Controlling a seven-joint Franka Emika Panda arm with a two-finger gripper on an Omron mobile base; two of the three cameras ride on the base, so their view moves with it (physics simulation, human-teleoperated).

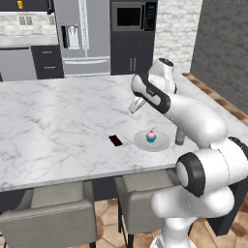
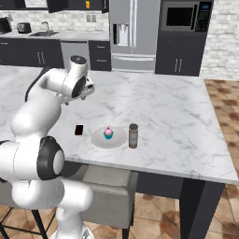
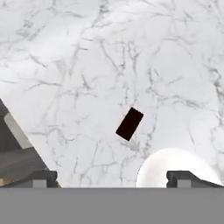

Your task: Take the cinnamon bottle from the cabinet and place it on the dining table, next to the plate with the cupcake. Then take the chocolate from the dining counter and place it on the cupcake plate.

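On the table (image 2: 177,116) lie one chocolate (image 2: 79,130), one plate (image 2: 99,139), one cupcake (image 2: 108,133) on that plate, and one cinnamon bottle (image 2: 133,136) beside the plate. Two chairs (image 1: 53,213) stand below the table's near edge.

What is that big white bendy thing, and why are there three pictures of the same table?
The white thing is a robot arm that does kitchen jobs. Two pictures come from cameras riding behind it, one on each side, looking over the marble dining table. The third comes from a camera on its hand, looking down past its fingers.

On the table sits a pale plate with a pink-topped cupcake. Beside the plate stands a small cinnamon bottle, so that job looks done. On the plate's other side lies a flat dark chocolate.

The gripper is the robot's hand. Its two fingers are spread wide, holding nothing, above the table with the chocolate below. It will probably reach for the chocolate next.
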